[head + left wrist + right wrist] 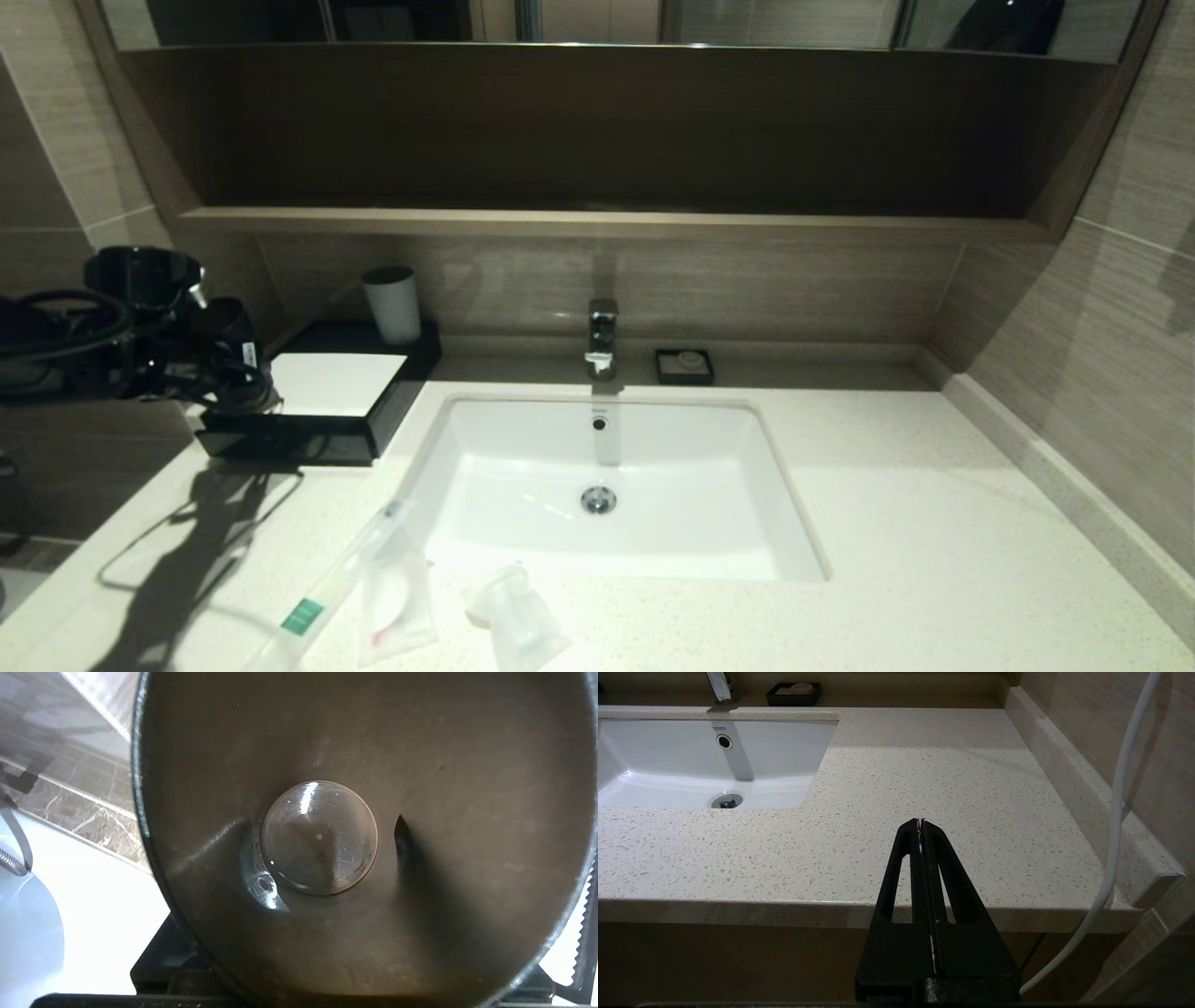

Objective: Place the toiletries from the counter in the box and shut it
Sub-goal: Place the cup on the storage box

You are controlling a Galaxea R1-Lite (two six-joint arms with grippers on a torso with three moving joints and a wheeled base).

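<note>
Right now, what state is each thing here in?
Left claw: gripping the dark cup, raised left of the box.
Right claw: shut, empty, off the counter's front edge.
Box: looks closed, pale cup upright on it.
Packets: all three lying on the counter, none boxed.
Tap: off.
Basin: empty.
Soap dish: holds soap.
</note>
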